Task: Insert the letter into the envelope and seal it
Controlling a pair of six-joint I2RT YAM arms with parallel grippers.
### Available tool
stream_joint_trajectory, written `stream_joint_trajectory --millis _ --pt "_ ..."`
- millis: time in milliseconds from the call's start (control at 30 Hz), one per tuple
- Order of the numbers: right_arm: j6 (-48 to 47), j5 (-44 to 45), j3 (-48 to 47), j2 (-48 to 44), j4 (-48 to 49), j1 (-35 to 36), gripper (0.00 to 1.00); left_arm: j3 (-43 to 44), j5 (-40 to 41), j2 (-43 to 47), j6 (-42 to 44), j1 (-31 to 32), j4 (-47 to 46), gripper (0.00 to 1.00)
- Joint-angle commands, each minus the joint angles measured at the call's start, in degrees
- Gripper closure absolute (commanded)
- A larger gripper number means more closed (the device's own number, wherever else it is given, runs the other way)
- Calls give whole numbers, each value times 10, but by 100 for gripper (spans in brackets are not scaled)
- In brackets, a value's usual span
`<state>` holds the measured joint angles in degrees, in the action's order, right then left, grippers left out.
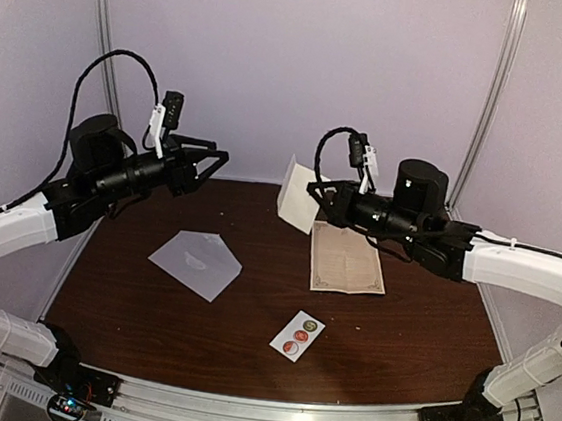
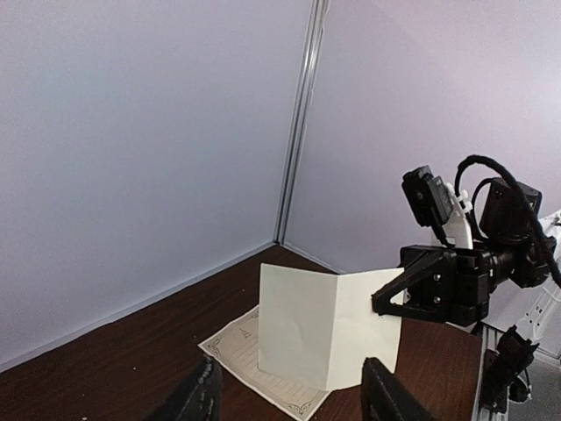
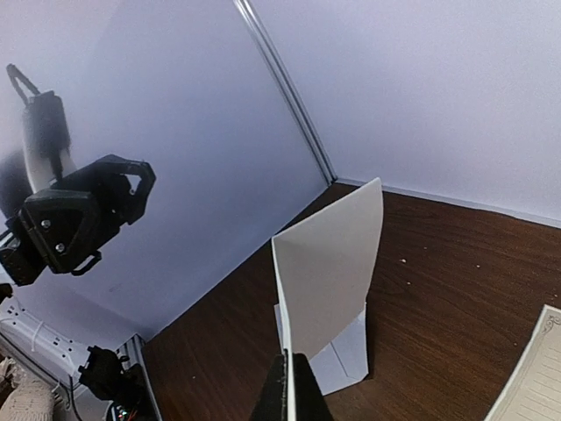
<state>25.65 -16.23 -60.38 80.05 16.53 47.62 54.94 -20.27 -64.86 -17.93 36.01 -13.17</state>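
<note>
My right gripper (image 1: 316, 197) is shut on the edge of the folded white letter (image 1: 297, 192), holding it upright above the back of the table. In the right wrist view the shut fingertips (image 3: 294, 373) pinch the letter (image 3: 331, 263) edge-on. The left wrist view shows the letter (image 2: 307, 324) half folded, with the right gripper (image 2: 392, 303) on its right edge. The pale grey envelope (image 1: 195, 263) lies flat at the table's left centre, and part of it shows behind the letter (image 3: 348, 364). My left gripper (image 1: 216, 163) hangs raised and open to the letter's left, its fingers (image 2: 200, 396) holding nothing.
A lined sheet with an ornate border (image 1: 346, 259) lies flat under the right arm and also shows below the letter (image 2: 238, 346). A small white strip of round stickers (image 1: 297, 335) lies near the front centre. Pale walls close the table's back and sides.
</note>
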Motion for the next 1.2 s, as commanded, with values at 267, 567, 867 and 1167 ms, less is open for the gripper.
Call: stream_joint_trajectory --millis 267,567,867,1167 --pt "-13 45 -45 30 -55 13 100 16 -115 -80 -28 15 -17 48" --pt "-39 -73 -64 53 -8 31 100 30 -185 -122 -44 31 -26 55" --pt "-50 -122 -80 69 -8 40 100 34 -198 -136 -47 35 -23 62" --pt "-67 -147 -87 66 -20 45 100 50 -155 -136 -28 36 19 63"
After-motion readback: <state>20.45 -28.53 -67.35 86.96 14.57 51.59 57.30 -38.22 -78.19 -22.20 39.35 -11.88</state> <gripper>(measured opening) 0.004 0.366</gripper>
